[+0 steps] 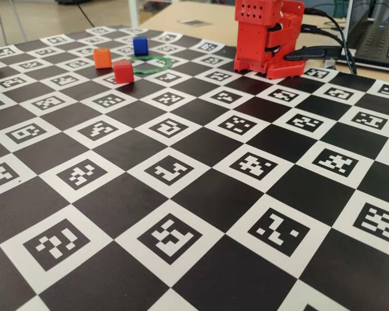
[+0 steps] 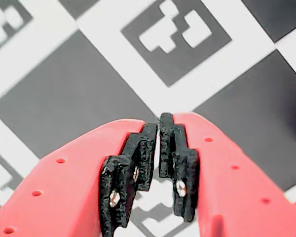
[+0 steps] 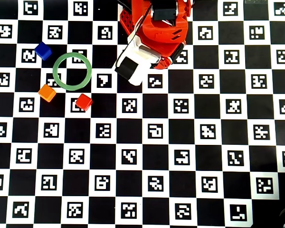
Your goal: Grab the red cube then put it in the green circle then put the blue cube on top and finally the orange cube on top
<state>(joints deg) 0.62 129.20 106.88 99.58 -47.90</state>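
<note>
Black-and-white marker checkerboard [image 3: 142,156] covers the table. At upper left of the overhead view, the thin green ring [image 3: 72,71] lies empty, with the small blue cube [image 3: 43,50], orange cube [image 3: 47,92] and red cube [image 3: 83,101] just outside it. Red arm gripper [image 2: 159,126], folded at upper centre, shows black pads [image 2: 144,158] nearly together, holding nothing.

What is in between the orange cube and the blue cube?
Mostly bare checkered mat. In the overhead view, the green circle's left edge curves close beside the line from the orange cube to the blue cube.
</note>
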